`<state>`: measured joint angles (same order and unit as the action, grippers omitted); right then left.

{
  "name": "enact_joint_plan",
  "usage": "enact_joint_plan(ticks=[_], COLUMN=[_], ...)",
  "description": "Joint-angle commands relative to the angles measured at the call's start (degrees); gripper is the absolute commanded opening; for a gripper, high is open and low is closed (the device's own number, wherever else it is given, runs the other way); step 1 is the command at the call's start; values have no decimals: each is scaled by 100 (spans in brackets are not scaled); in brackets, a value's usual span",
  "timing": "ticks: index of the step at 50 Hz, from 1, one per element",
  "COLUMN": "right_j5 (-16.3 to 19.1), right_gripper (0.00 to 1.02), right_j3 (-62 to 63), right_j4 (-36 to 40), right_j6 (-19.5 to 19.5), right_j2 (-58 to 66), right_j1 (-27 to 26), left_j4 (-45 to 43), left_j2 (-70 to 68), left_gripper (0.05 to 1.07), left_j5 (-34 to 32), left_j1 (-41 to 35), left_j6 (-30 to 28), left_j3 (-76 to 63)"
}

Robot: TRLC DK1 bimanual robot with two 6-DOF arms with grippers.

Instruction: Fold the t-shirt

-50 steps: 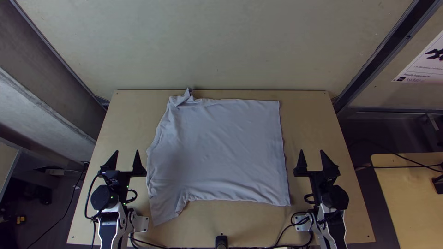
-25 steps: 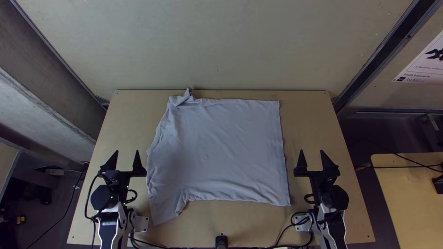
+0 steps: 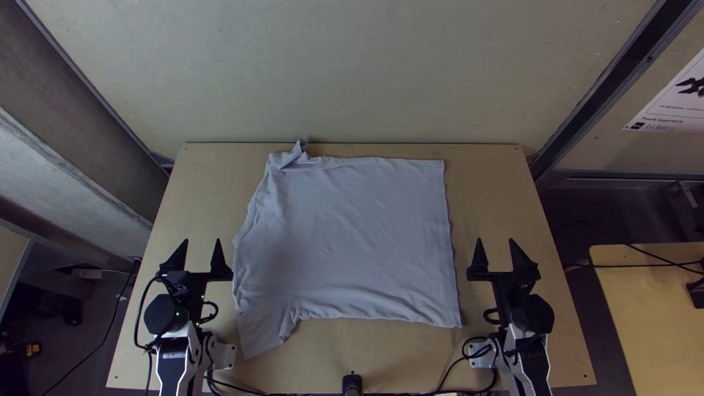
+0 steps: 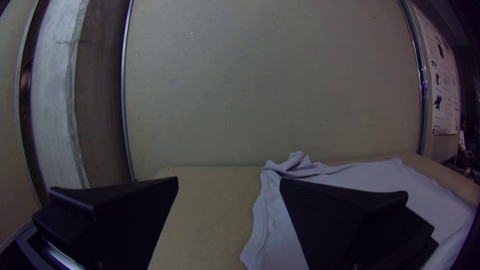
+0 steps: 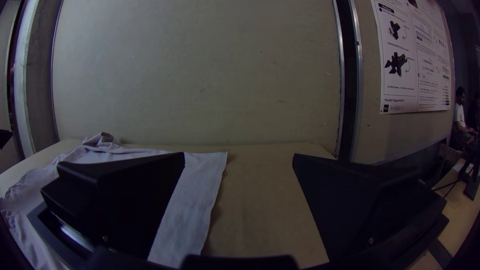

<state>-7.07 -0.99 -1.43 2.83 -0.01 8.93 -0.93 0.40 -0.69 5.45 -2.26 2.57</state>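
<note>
Backing the table [image 3: 491, 198], a pale wall [image 3: 352, 73] faces left gripper [image 3: 202, 240] and right gripper [image 3: 495, 240], jaws released.

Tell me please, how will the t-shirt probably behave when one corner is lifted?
The t-shirt will probably hang limp and floppy, since soft wrinkles run along its lower edge and its upper left corner is bunched. It looks thin, so it is likely light for its spread. Lifting one corner may leave much of it dragging on the table.

We see one printed poster [image 5: 415, 60] on a pale wall [image 5: 370, 131], near a dark post [image 5: 351, 75]. We see also a second wooden table [image 3: 638, 315], with black cables [image 3: 664, 259] over it.
</note>
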Motion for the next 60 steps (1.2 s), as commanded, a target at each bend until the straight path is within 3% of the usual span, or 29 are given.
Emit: enact_joint_plan(ticks=[1,6,20,44,60], right_j5=[-5,4,65,65,65], right_gripper=[99,99,99,99,99], right_j3=[73,73,73,-507,-1535], right_j4=[64,73,99,20,-419], right_j6=[112,86,95,77,-160], right_j2=[-8,-16,-8,1,880], right_j1=[92,382,443,592,821], left_j4=[172,181,181,172,-259], left_j2=[-40,-40,-32,-14,1252], left_gripper=[103,103,103,103,103], left_j5=[-37,-37,-37,-28,-54], left_j1=[-9,105,-264,-176,-238], left_j6=[156,112,130,68,59], left_j3=[-239,-230,-230,253,1246])
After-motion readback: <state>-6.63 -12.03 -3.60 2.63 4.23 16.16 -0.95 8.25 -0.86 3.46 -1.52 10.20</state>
